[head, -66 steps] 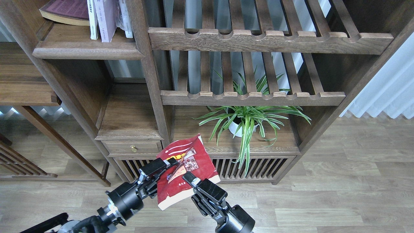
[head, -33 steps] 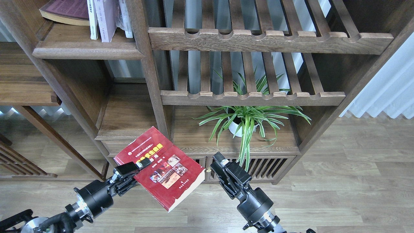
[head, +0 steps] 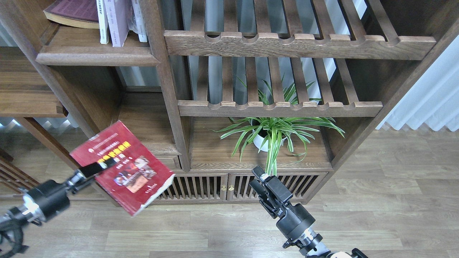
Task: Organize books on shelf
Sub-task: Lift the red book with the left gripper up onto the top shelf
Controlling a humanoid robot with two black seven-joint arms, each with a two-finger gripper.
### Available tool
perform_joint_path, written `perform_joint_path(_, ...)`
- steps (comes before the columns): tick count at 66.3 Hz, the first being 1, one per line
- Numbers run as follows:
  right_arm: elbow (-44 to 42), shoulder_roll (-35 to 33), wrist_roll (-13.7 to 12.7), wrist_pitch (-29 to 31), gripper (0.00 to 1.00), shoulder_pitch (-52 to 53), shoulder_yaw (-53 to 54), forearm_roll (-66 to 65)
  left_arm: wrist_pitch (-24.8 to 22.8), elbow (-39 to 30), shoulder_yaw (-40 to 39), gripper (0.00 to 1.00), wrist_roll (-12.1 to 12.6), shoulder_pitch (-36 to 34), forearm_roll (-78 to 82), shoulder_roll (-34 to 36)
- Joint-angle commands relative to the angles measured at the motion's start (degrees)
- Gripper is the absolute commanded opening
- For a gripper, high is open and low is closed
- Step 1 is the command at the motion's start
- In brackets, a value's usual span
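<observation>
Left pincer (head: 102, 165) clamps red book (head: 123, 168), edges overhanging open floor (head: 215, 229).

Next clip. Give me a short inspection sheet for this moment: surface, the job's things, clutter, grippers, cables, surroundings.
Surface: upper-left shelf, dark wood, free space in front of the books.
Job's things: red book held in the air, cover up, tilted; white book and lavender book upright on the shelf.
Clutter: maroon book lying flat, wrapped book beside the lavender one.
Grippers: left gripper clamped on the red book's edge; right gripper holds nothing, finger gap unclear.
Cables: nothing seen on the shelves.
Surroundings: potted plant, slatted racks, drawer cabinet, wood floor, curtain.
</observation>
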Motion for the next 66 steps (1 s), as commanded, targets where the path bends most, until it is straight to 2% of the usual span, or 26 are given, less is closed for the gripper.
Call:
perform_joint_path(1,-0.1,0.0,0.1,0.0,0.87,0.0,0.0,-0.1,0.0,-0.3,-4.8,0.01,1.7,0.2,3.1,2.9)
perform_joint_path(19,-0.4,0.1,0.0,0.0,0.87,0.0,-0.2,0.0,0.0,-2.3,-12.1,0.01,2.4,0.3,3.7,8.1)
perform_joint_path(22,-0.4,0.1,0.0,0.0,0.87,0.2,-0.2,0.0,0.0,-3.7,-15.8,0.01,3.0,0.3,3.6,10.2)
perform_joint_path(35,-0.4,0.1,0.1,0.0,0.88,0.2,-0.2,0.0,0.0,-4.5,-21.7,0.01,3.3,0.3,3.6,13.5)
perform_joint_path(47,-0.4,0.0,0.1,0.0,0.90,0.3,-0.1,0.0,0.0,-4.5,-29.6,0.01,4.6,0.3,3.6,16.5)
perform_joint_path(57,-0.4,0.1,0.0,0.0,0.90,0.4,-0.2,0.0,0.0,-4.4,-32.1,0.01,4.9,-0.4,3.7,16.9)
perform_joint_path(66,-0.4,0.1,0.1,0.0,0.90,0.6,-0.3,0.1,0.0,-3.9,-32.1,0.00,6.7,-4.0,3.8,17.2)
